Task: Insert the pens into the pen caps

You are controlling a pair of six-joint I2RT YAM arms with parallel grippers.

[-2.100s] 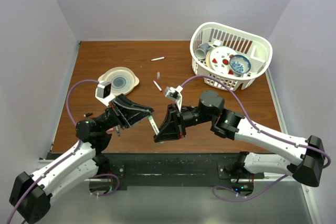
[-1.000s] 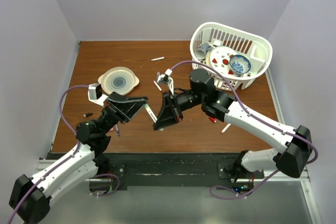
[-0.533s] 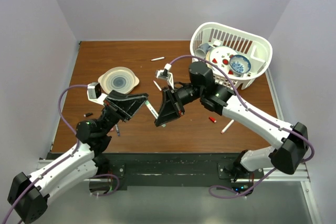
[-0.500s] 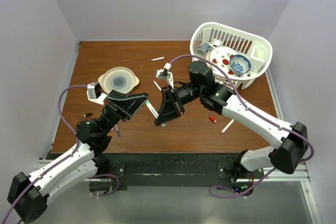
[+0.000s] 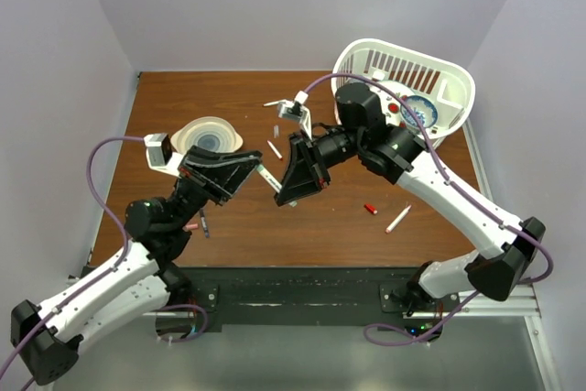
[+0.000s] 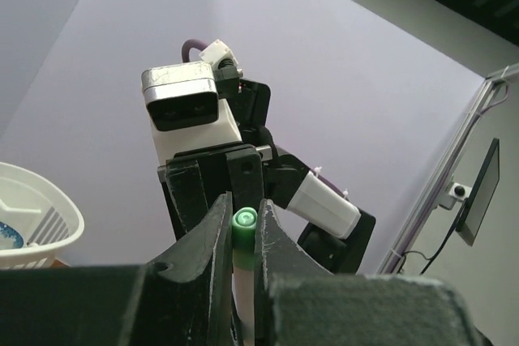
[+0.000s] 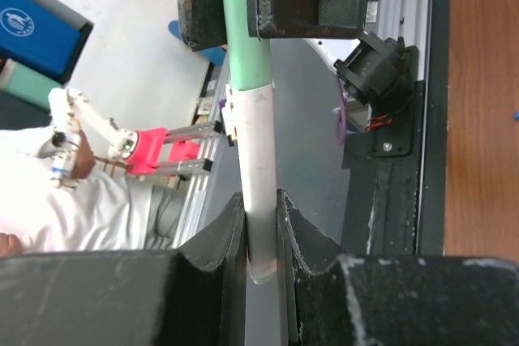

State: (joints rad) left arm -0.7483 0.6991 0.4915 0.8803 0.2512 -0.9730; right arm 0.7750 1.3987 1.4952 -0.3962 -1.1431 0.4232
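From the top camera we see both arms meeting above the middle of the counter (image 5: 183, 98). The left gripper (image 5: 255, 169) and the right gripper (image 5: 280, 191) face each other tip to tip. Their dark bodies hide parts of the pen (image 5: 267, 179) between them, and we cannot read the jaws here. The left gripper covers part of a pale plate (image 5: 215, 130) at centre left. A loose white pen (image 5: 275, 103) lies at top centre. Below it are two shorter pale pieces (image 5: 274, 148), too small for us to tell pen from cap. At lower right a second white pen (image 5: 397, 219) lies near a red cap (image 5: 370, 209). A white basket (image 5: 453, 89) of dishes sits at upper right, partly behind the right arm.

In the left wrist view, the left gripper's fingers press together on a green cap (image 6: 243, 219), seen end-on at lower centre. A white barrel runs down from it and is cut off by the gripper body.

In the right wrist view, the right gripper's fingers (image 7: 223, 232) are clamped on the white barrel at lower centre. The pen stands upright in the frame, its green cap at the top beside the left gripper's dark finger. Cap and barrel meet without a visible gap; we cannot tell whether the cap is fully seated.
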